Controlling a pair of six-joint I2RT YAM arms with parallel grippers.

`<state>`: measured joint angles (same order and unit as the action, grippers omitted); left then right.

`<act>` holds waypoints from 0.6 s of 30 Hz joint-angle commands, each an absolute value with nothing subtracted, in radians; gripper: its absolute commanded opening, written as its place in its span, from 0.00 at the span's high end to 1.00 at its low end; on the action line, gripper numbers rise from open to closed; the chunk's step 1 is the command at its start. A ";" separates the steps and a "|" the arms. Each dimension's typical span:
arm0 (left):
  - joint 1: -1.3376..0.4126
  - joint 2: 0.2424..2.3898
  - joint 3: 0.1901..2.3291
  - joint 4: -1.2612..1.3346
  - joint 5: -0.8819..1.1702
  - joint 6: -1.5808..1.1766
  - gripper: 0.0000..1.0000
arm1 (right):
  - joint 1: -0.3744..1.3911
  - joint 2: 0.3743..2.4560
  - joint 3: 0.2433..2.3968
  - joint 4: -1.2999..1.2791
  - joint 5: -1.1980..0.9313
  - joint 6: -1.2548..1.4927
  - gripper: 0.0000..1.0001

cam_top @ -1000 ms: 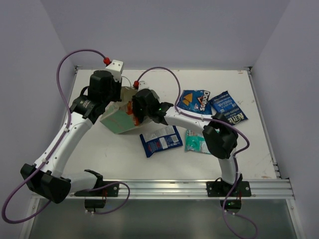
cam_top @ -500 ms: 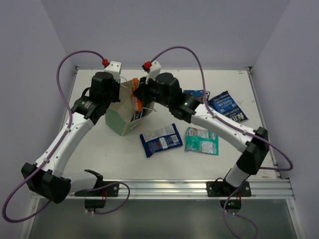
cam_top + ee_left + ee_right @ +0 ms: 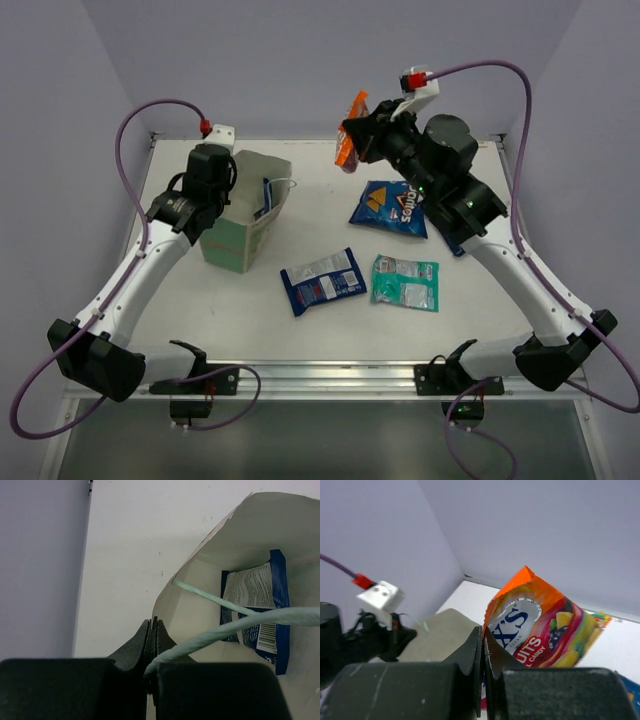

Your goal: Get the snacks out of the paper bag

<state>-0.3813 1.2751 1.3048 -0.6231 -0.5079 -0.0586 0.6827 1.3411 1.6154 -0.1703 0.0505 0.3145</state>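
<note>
Lilac walls closed in a white table. An orange packet sat pinched in the right gripper, whose jaws were pressed together on its lower left edge. The rest of the packet rose up and to the right of the fingertips. Seen from above, that gripper held the packet in the air over the table's far edge, well apart from the bag.

The bag stood with its mouth open and the left gripper clamped on its rim, one finger on each side of the paper. From the fingertips the bag's cream inside opened out to the right. A blue-and-white packet lay against the inner wall there, well clear of the fingers. A pale green handle ran rightward from just beside the fingertips, crossing in front of that packet. From above, this gripper met the bag at its far left rim.

On the table, a Doritos packet lay flat below the right gripper, beside its arm. Nearer the bases, a second blue-and-white packet and a teal packet lay side by side, between the two arms and apart from both grippers.
</note>
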 commanded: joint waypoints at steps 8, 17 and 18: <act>-0.367 1.236 1.417 -0.623 -0.624 -0.002 1.00 | 0.621 1.673 1.634 -0.155 -0.148 0.429 1.00; -0.367 1.206 1.352 -0.595 -0.533 0.094 1.00 | 0.612 1.885 1.533 -0.017 -0.254 0.518 0.64; -0.367 1.204 1.342 -0.595 -0.525 0.094 1.00 | 0.606 1.882 1.514 -0.053 -0.227 0.522 0.55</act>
